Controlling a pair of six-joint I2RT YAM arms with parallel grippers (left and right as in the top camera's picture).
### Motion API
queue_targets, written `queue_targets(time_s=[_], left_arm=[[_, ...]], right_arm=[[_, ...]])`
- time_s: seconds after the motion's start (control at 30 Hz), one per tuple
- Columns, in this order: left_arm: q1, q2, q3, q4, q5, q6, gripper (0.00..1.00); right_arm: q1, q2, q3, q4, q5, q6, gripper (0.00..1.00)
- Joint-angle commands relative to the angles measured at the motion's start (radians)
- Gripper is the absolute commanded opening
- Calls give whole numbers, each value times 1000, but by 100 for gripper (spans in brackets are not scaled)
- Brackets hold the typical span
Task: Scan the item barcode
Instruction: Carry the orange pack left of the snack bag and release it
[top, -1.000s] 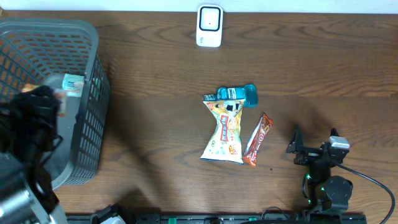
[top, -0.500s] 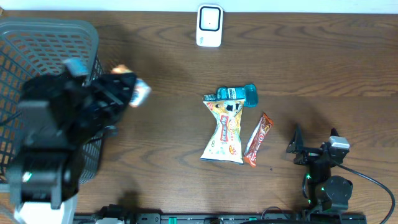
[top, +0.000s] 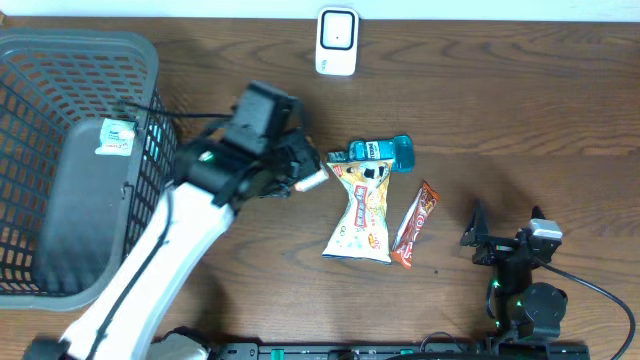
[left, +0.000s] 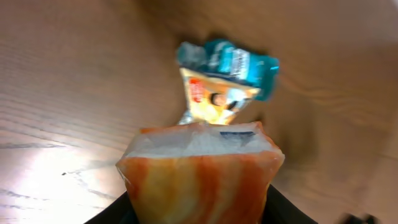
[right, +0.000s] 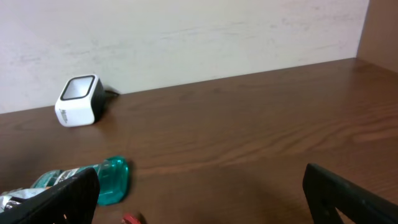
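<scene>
The orange-and-white packet (left: 200, 179) is clamped in the left gripper (top: 298, 172), which is closed on its lower part, so that the packet's sealed clear top edge points away from the wrist camera. Seen from overhead, the packet (top: 312, 181) pokes out of the fingers above the wooden table (top: 520, 110), just left of the yellow snack bag (top: 362, 215). Just past the packet in the left wrist view lie the bag's crimped top (left: 217, 98) and, behind it, the teal bottle (left: 231, 59), which touches the bag's upper end. A red-brown bar (top: 416, 224) lies just right of the bag. The white scanner (top: 336, 42) stands at the far edge of the table, well apart from the packet. The grey mesh basket (top: 60, 48) sits at the left, with one small pale packet (top: 117, 137) inside it. The right gripper (top: 473, 238) is held above the table at the near right, its fingers (right: 59, 200) spread wide with nothing between them.
</scene>
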Motion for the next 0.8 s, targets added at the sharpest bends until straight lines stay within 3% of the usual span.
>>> queue_targets(time_s=[0.0, 0.47, 0.77], left_arm=[[-24, 82, -7, -7, -71, 20, 45], [-94, 422, -18, 7, -233, 19, 44], [-94, 582, -18, 56, -232, 12, 45]], right_arm=[[-3, -5, -2, -4, -3, -14, 99], [-3, -5, -2, -4, -3, -14, 99], [-3, -5, -2, -4, -3, -14, 99]])
